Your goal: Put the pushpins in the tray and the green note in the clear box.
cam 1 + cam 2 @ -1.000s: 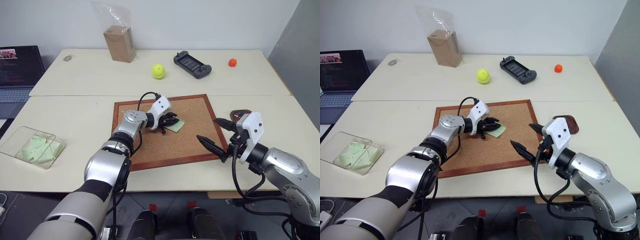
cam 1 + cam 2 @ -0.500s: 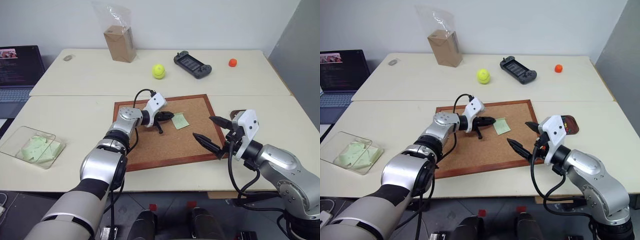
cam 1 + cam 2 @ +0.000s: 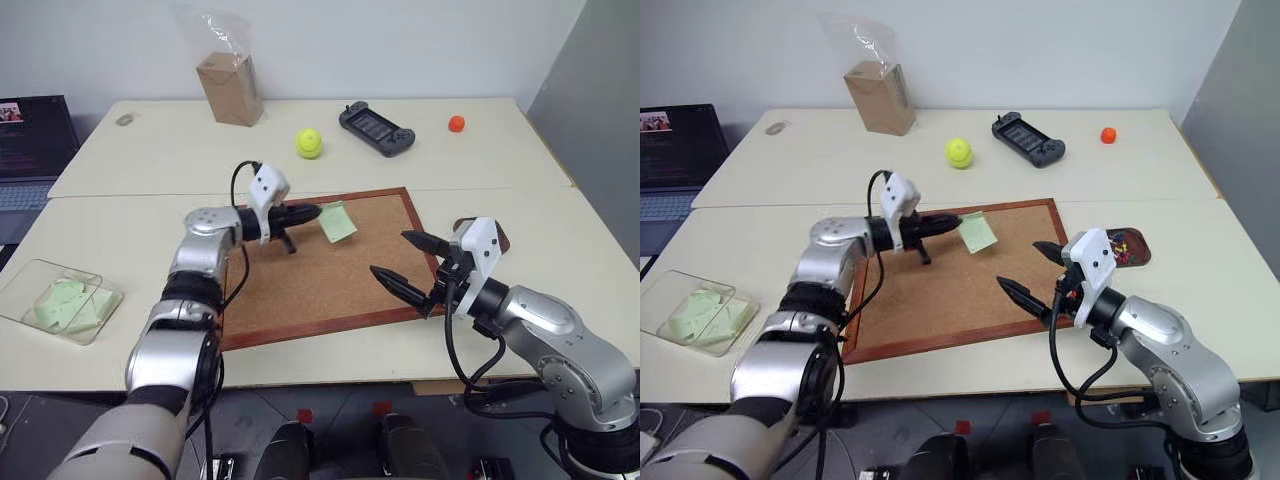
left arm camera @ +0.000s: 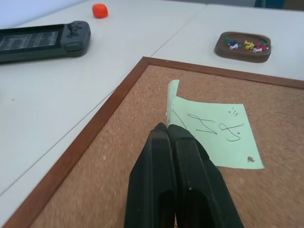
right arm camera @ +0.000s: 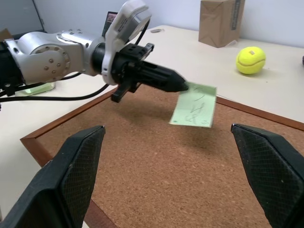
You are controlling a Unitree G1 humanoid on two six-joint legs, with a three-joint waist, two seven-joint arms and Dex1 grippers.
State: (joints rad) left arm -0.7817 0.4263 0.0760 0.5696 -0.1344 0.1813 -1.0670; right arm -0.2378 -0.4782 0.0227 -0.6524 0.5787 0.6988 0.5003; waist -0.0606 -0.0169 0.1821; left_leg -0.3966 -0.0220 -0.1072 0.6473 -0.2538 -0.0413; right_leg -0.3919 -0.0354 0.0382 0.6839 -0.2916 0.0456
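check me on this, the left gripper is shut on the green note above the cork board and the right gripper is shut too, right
Not quite. The left gripper is shut on the green note above the cork board, but the right gripper is open, its two fingers spread wide apart with nothing between them, as the right wrist view shows.

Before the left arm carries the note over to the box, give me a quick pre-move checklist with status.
1. Left end effector shut on the green note: ok, pinched by one edge.
2. Note clear of the cork board: ok, it hangs above the cork in the right wrist view.
3. Clear box open to drop into: ok, no lid seen, green slips already inside.
4. Path over the table from board to box: ok, nothing standing in between.
5. Right end effector out of the way: ok, open, over the board's right side.
6. Pushpins in the tray: ok; whether any remain on the board, cannot tell.
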